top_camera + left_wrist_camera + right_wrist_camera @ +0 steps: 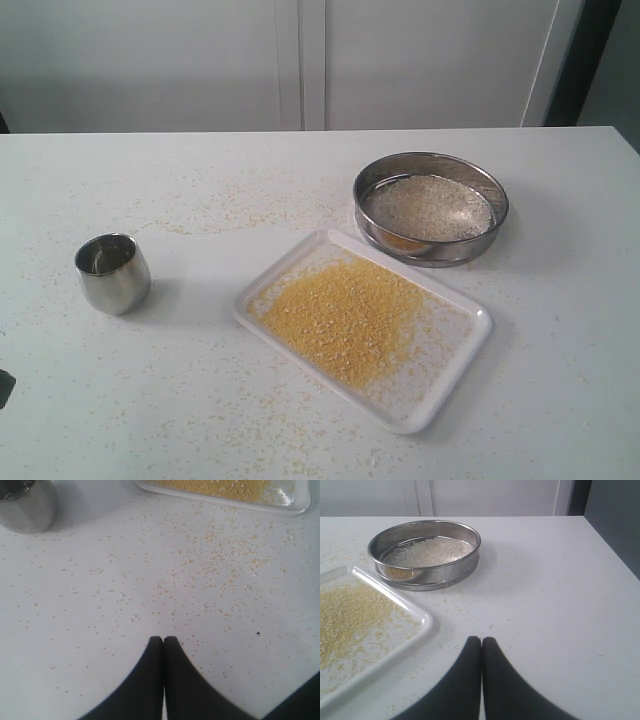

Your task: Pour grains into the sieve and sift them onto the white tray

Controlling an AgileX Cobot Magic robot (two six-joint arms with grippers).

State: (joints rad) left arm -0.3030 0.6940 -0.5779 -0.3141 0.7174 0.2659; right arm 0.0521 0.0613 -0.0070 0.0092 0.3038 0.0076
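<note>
While L fingers [145,680] & R fingers [465,680] pressed together, empty | sieve [435,574], white tray [422,616] near R, untouched

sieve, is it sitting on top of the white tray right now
No, the sieve stands on the table beside the white tray, not on top of it.

Bright, diffuse light covers the white tabletop [200,420]. The small rounded steel cup [112,272] shows mild glare, its faint shadow falling toward the right gripper [481,640]. The black left gripper [163,639] looks soft-edged up close.
</note>
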